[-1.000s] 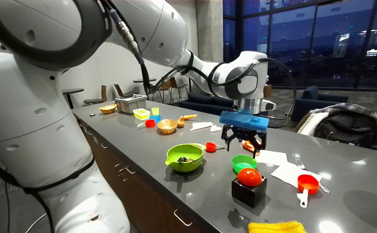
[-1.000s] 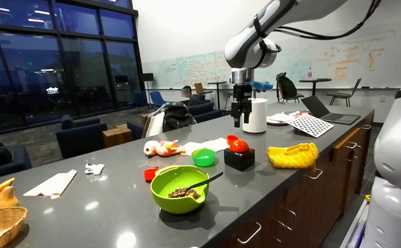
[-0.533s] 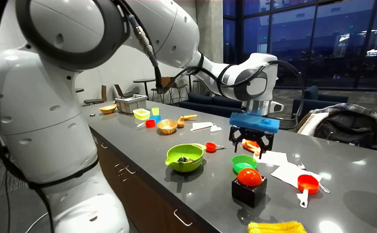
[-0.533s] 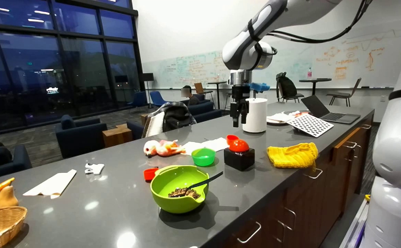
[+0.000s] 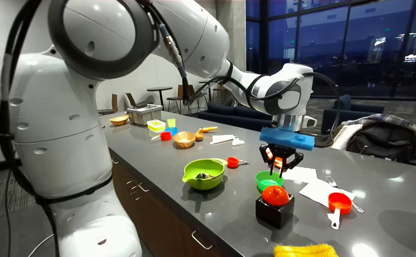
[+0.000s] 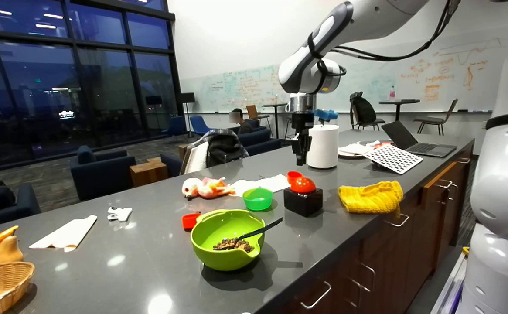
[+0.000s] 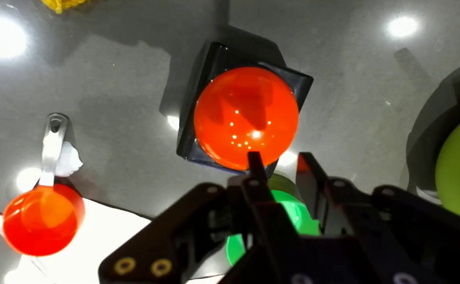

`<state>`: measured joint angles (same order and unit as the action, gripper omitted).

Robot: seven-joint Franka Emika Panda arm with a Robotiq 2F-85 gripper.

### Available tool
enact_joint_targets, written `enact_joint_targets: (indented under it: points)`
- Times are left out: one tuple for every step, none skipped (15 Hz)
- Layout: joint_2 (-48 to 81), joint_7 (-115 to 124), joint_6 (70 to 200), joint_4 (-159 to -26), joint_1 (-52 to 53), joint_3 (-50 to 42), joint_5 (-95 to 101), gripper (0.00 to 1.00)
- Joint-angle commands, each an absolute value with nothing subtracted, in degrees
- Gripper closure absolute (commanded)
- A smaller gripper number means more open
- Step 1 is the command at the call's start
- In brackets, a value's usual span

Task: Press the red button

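Note:
The red button (image 5: pixel 275 195) is a glossy round dome on a black box (image 5: pixel 274 215) standing on the dark counter. Both exterior views show it, and in the wrist view the red button (image 7: pixel 245 116) fills the middle. My gripper (image 5: pixel 276 175) points down above the counter, and in an exterior view the gripper (image 6: pixel 301 164) hangs higher than the dome with air between. From the wrist, the fingertips of my gripper (image 7: pixel 279 155) stand partly apart with a gap and nothing held; one finger overlaps the dome's lower edge in that picture.
Close beside the box is a small green cup (image 6: pixel 257 199), with a larger green bowl (image 6: pixel 227 244) holding a black spoon nearby. A red measuring cup (image 5: pixel 340 202), white napkins (image 5: pixel 322 192), a yellow knitted cloth (image 6: pixel 370 197) and a paper towel roll (image 6: pixel 323 146) also surround it.
My gripper's fingers have drawn much closer together. The arm has shifted sideways, to the right in an exterior view, and sunk slightly. The red button and its box have stayed put.

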<state>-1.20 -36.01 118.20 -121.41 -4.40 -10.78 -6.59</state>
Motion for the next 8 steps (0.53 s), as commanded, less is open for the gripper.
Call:
enact_joint_targets:
  points:
    - [-0.2,-38.0,117.8,-120.5,-5.7,-9.9,-8.4,0.99]
    - [-0.1,-38.0,118.0,-120.7,-5.8,-9.9,-8.5,1.0]
    - [0.1,-37.8,118.1,-120.8,-5.9,-9.8,-8.2,1.0]
    - [0.3,-37.5,118.2,-121.1,-5.9,-9.8,-8.0,1.0]
    - [0.6,-37.4,118.4,-121.3,-6.0,-9.8,-7.9,1.0]
    - [0.9,-37.3,118.3,-121.6,-6.1,-9.7,-7.9,1.0]
    - [1.2,-37.2,118.4,-121.8,-6.3,-9.7,-8.0,1.0]
    - [1.6,-37.2,118.6,-122.1,-6.4,-9.7,-8.1,1.0]
